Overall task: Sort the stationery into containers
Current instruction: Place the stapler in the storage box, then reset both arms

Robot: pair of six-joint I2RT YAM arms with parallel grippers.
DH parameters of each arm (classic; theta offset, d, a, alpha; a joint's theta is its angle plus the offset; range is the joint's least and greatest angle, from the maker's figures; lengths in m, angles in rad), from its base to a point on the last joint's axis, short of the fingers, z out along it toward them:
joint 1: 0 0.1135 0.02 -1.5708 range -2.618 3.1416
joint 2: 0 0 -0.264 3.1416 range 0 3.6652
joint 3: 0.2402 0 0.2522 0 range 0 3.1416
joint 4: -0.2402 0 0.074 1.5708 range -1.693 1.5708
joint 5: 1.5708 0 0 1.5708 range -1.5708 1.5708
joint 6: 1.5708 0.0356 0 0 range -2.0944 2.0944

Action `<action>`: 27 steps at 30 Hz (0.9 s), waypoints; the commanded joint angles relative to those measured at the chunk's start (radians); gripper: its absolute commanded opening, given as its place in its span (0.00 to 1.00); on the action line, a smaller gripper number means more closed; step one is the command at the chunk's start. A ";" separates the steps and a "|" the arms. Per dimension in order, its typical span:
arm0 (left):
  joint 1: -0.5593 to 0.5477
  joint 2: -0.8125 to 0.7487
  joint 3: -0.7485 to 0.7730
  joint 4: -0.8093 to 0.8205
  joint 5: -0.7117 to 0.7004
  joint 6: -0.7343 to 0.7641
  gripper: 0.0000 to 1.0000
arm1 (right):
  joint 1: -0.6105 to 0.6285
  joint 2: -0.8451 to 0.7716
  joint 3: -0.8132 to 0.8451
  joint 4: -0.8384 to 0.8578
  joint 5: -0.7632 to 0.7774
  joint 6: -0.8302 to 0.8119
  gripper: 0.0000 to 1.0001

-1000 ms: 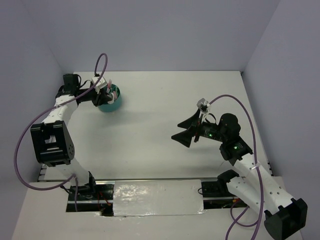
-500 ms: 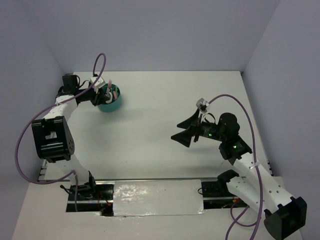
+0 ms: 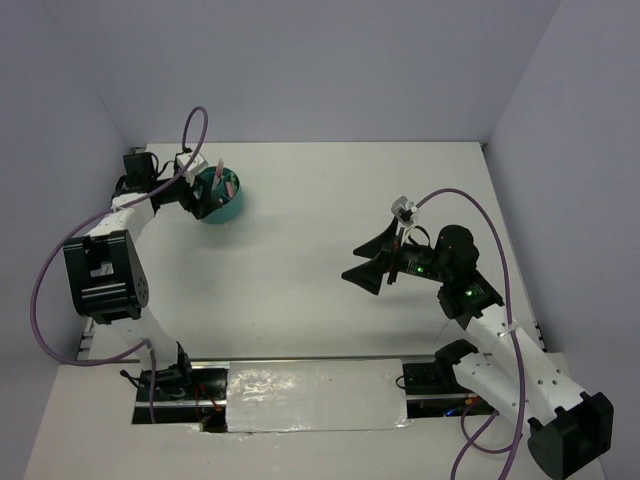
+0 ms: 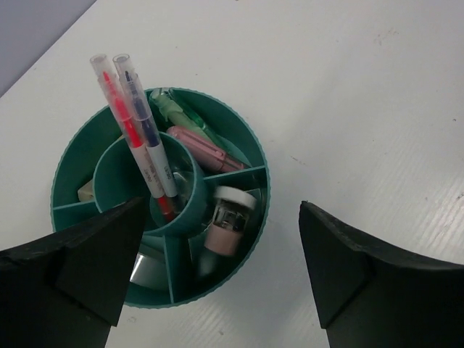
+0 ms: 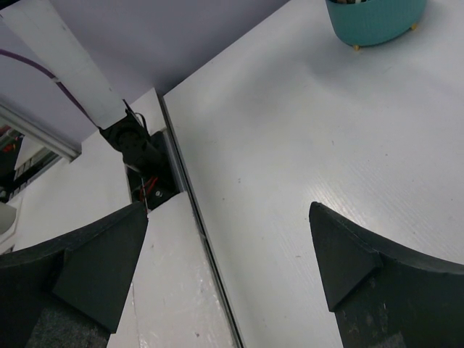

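The round teal container (image 4: 250, 156) stands on the table below my left gripper (image 4: 222, 204), which is open with nothing between its fingers. Two pens (image 4: 138, 134), one red and one blue, lean in its centre cup. A mint-green piece (image 4: 172, 109) and a pink one (image 4: 206, 148) lie in a far outer compartment. A pink-and-white piece (image 4: 228, 225) rests in the compartment between my fingertips, and a beige block (image 4: 87, 191) shows at the left. In the top view the container (image 3: 225, 210) is at the far left and my left gripper (image 3: 203, 188) hangs over it. My right gripper (image 3: 352, 260) is open and empty over the right middle of the table.
The right wrist view shows the container (image 5: 377, 22) at its top edge, the table's near edge with a metal rail (image 5: 185, 196), and the left arm's base (image 5: 138, 148). Grey walls close the table at the back and sides.
My left gripper has opened over the container and drawn slightly left. The pink-and-white piece now lies in an outer compartment. The right arm has not moved.
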 commanded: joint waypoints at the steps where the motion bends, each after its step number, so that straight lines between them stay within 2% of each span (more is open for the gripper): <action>1: 0.014 0.000 -0.003 0.071 0.038 -0.016 0.99 | -0.001 -0.007 0.000 0.048 -0.016 -0.001 1.00; 6: 0.017 -0.040 -0.026 0.104 0.038 -0.042 0.99 | -0.002 0.001 0.005 0.045 -0.016 -0.004 1.00; 9: 0.011 -0.090 -0.014 0.140 0.021 -0.117 0.99 | -0.001 0.004 0.005 0.042 -0.001 -0.009 1.00; 12: 0.005 -0.189 0.011 0.255 -0.117 -0.328 0.99 | -0.002 0.011 0.019 0.004 0.054 -0.031 1.00; 13: 0.003 -0.244 0.023 0.301 -0.187 -0.496 0.99 | -0.001 0.011 0.025 -0.016 0.088 -0.041 1.00; 14: 0.003 -0.273 0.058 0.299 -0.350 -0.595 0.99 | -0.002 0.008 0.049 -0.042 0.131 -0.051 1.00; 16: 0.003 -0.359 0.103 0.222 -0.498 -0.821 0.99 | -0.001 0.001 0.078 -0.135 0.285 -0.076 1.00; 17: 0.005 -0.391 0.126 0.109 -0.616 -0.880 0.99 | 0.007 -0.010 0.124 -0.228 0.354 -0.088 1.00; 18: 0.006 -0.455 0.138 0.040 -0.669 -0.962 0.99 | 0.008 -0.015 0.159 -0.287 0.496 -0.099 1.00; 21: 0.006 -0.611 0.108 -0.198 -0.816 -1.052 0.99 | 0.048 -0.013 0.340 -0.543 0.750 -0.125 1.00; 22: 0.006 -0.655 0.076 -0.230 -0.832 -1.050 0.99 | 0.053 -0.016 0.432 -0.599 0.895 -0.125 1.00; 23: 0.006 -0.701 0.015 -0.310 -0.868 -1.048 0.99 | 0.053 -0.019 0.474 -0.696 0.953 -0.121 1.00; 27: -0.003 -0.994 -0.188 -0.369 -0.928 -1.048 0.99 | 0.076 -0.048 0.685 -0.892 1.131 -0.116 1.00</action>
